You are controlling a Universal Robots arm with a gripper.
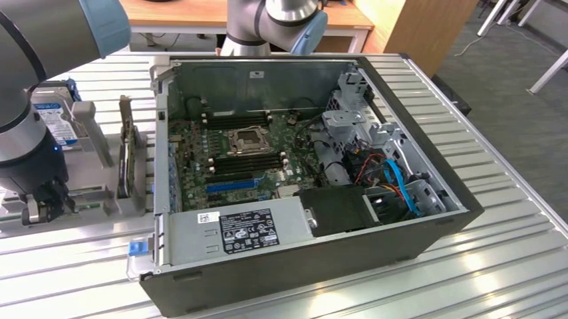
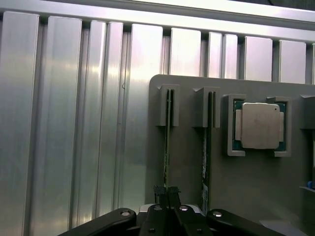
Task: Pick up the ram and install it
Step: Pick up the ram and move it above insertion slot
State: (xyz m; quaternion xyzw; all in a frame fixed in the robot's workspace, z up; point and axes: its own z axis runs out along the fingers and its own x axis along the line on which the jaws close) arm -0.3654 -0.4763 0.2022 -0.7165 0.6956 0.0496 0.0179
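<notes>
Ram stands on its long edge in a slot of the grey holder, in the slot nearest the holder's outer edge, where the bare slats of the table begin. The gripper is clenched on it: the two dark fingers press against its flat faces at the upper edge, with the thin board between them.

The stick looks light, stiff and thin, and probably fragile. Its chips and contact edge would not take scraping or bending. A pinch across the two flat faces, high on the board and clear of the contact edge down in the slot, seems the safest hold. A straight pull along the slot should keep it from twisting.

Counted:
- **Ram sticks:** two. The second stick is in the next slot, between the gripped one and the processor.
- **Processor:** one processor, lying flat in its own pocket of the holder.
- **Hard drive:** one blue-labelled hard drive.
- **Expansion card:** one dark expansion card, standing on edge.
- **Computer case:** one open computer case, with its green motherboard exposed.

The holder sits by the table's edge on the exterior view's left, just beside the case.
</notes>
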